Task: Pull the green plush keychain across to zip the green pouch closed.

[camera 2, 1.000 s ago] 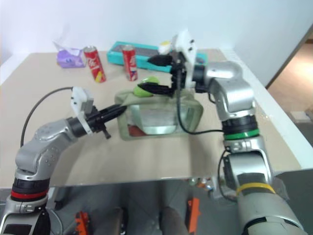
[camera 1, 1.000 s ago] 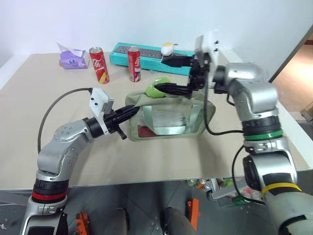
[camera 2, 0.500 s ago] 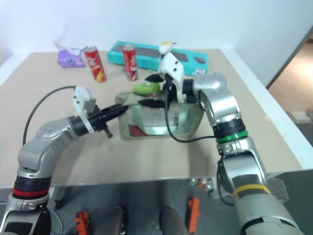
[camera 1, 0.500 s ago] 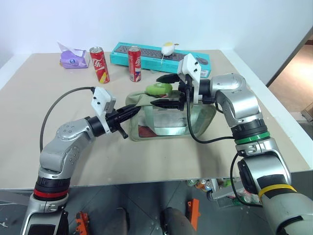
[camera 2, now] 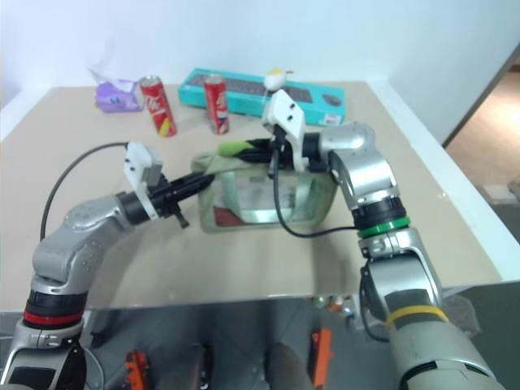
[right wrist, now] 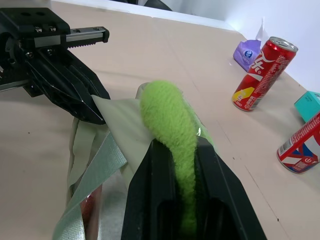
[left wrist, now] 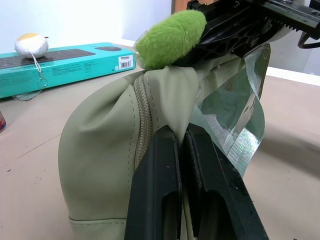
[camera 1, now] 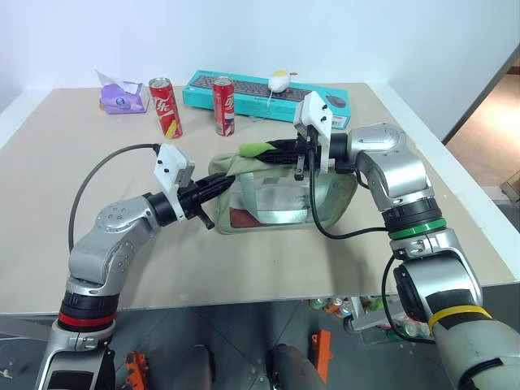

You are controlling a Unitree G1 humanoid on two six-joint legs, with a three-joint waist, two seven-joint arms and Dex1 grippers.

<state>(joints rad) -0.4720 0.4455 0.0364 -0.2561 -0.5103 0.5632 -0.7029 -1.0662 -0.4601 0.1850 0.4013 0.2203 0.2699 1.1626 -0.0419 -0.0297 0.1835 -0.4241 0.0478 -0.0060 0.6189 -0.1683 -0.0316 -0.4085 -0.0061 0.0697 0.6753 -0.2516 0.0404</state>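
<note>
The green plush keychain (right wrist: 170,131) is clamped in the right end effector (right wrist: 175,165) at the left end of the green pouch (camera 1: 284,195) on the counter (camera 1: 244,260), whose end fabric is pinched by the left end effector (left wrist: 182,150); the pull across is judged not yet made.

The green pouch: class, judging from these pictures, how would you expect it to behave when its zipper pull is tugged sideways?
The green pouch looks soft: its fabric bunches where the left gripper pinches its end, so it would probably sag or slide if unheld. The green plush keychain dents between the right gripper fingers, so it likely squashes before pulling. Its clear panels may buckle.
</note>
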